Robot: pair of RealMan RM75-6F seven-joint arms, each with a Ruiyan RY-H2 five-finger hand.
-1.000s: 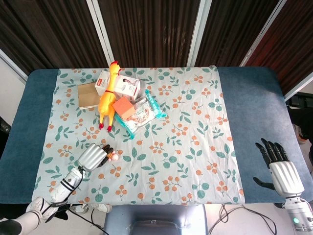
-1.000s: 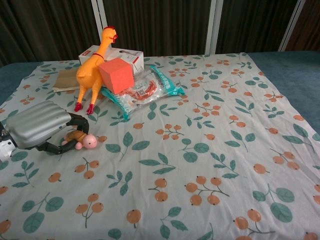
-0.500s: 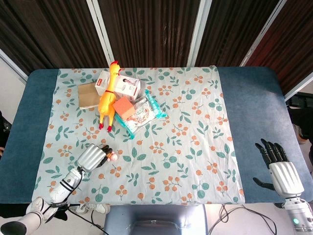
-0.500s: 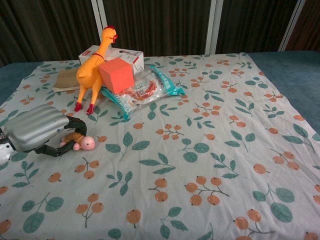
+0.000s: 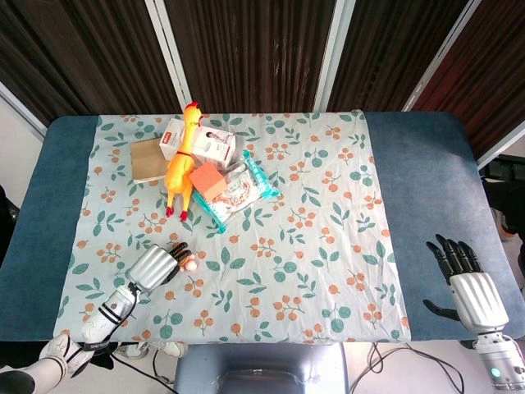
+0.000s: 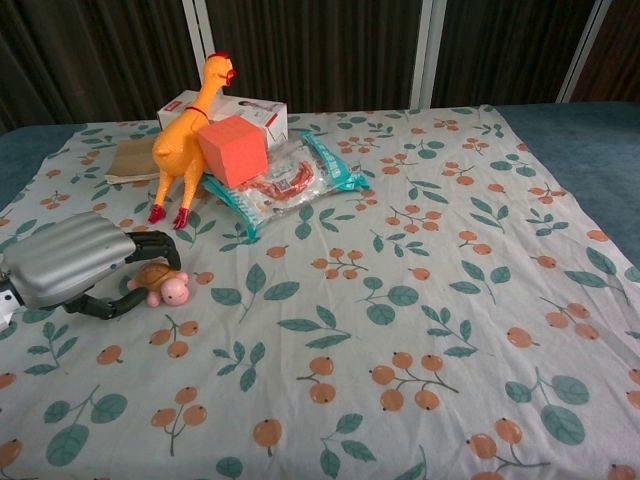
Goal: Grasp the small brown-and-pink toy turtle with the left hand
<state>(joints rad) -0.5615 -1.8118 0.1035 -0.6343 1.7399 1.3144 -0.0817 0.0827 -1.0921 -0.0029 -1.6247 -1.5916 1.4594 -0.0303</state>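
Dark curtains are hanging behind the blue tabletop [image 5: 418, 176] and its floral cloth [image 6: 420, 300]. One toy turtle [image 6: 163, 283] is lying near the left edge, with the left hand [image 6: 75, 265] curling around it from the left, fingers [image 6: 150, 243] arching over the shell but seemingly not clamping yet. Closing off-centre risks squirting the small rounded toy out rightward. One right hand [image 5: 467, 283] is resting open, holding nothing. Farther off: one rubber chicken [image 6: 185, 135], one orange cube [image 6: 233, 150], one snack packet [image 6: 290, 180].

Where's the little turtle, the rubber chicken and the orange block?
toy turtle [image 6: 160, 283], chest view, on its shell.
rubber chicken [image 6: 183, 140], chest view, on its belly.
orange block [image 6: 233, 150], chest view, on its front face.
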